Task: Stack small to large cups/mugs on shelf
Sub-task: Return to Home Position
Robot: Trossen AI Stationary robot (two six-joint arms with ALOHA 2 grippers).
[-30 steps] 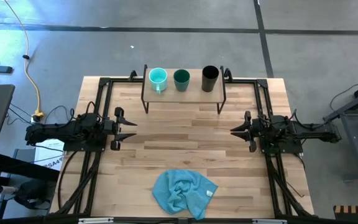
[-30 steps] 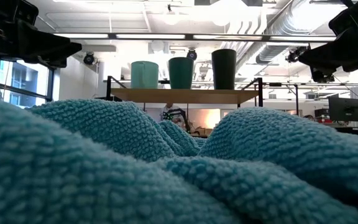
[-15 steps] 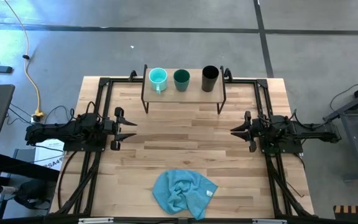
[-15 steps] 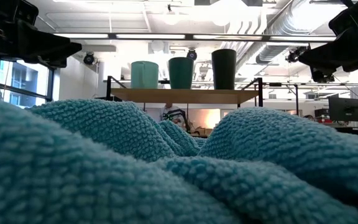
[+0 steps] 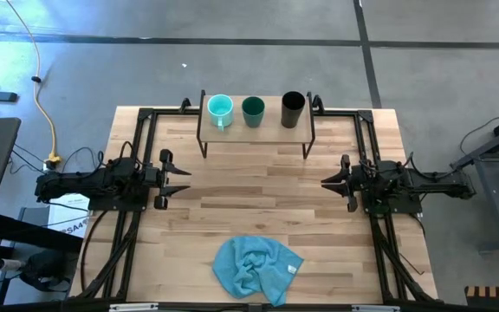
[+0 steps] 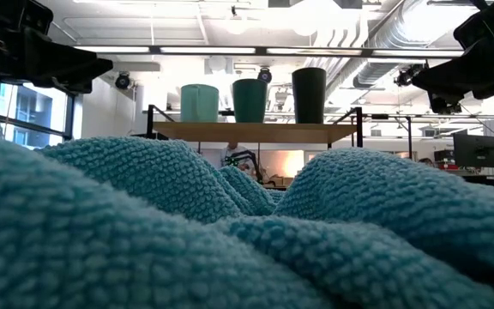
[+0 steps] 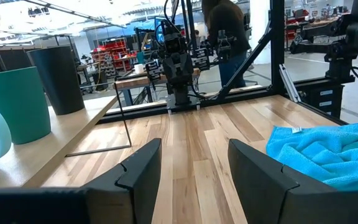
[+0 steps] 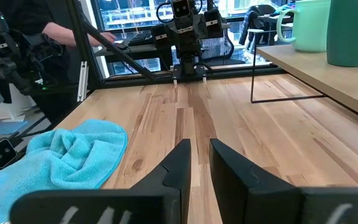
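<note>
The shelf stands on its thin black legs at the table's far middle. Three cups stand in a row on it: the light turquoise mug on the left, the dark teal cup in the middle and the tall black cup on the right. They also show in the low view: the mug, the teal cup and the black cup. My left gripper is at the table's left, partly open and empty. My right gripper is at the table's right, open by a narrow gap and empty.
A crumpled blue cloth lies near the table's front edge and fills the low view's foreground. Bare tabletop lies between the two grippers and the shelf. Black frame rails run along both table sides. A person stands beyond the table.
</note>
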